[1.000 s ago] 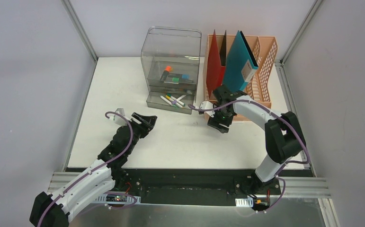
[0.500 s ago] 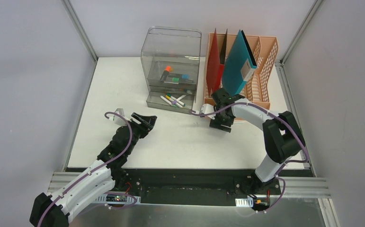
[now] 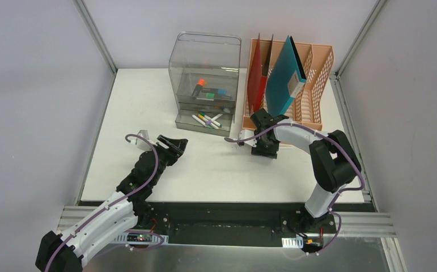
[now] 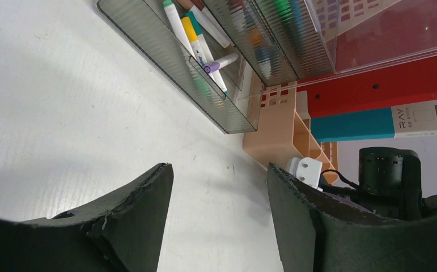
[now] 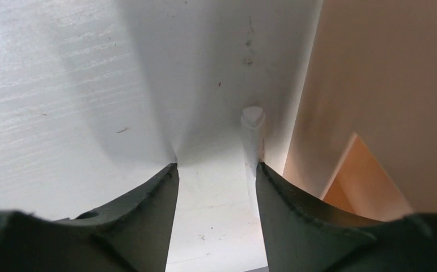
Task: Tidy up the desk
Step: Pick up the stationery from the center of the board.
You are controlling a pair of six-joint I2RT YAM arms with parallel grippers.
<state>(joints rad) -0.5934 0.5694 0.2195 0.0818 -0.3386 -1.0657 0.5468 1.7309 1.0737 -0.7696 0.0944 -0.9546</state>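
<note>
Left gripper (image 4: 219,170), right gripper (image 5: 216,167): matte black jaws apart. A round-tipped white stick (image 5: 253,130) lies against the peach lattice rack (image 3: 315,85), three o'clock on the smooth desk (image 3: 148,102).

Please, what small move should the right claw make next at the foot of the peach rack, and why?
Probably close the right claw. Its jaws stand open, tips down near the flat white desk, and a slim white round-tipped stick lies between them, close beside the right finger and the peach plastic file rack. Closing should grip it.
</note>
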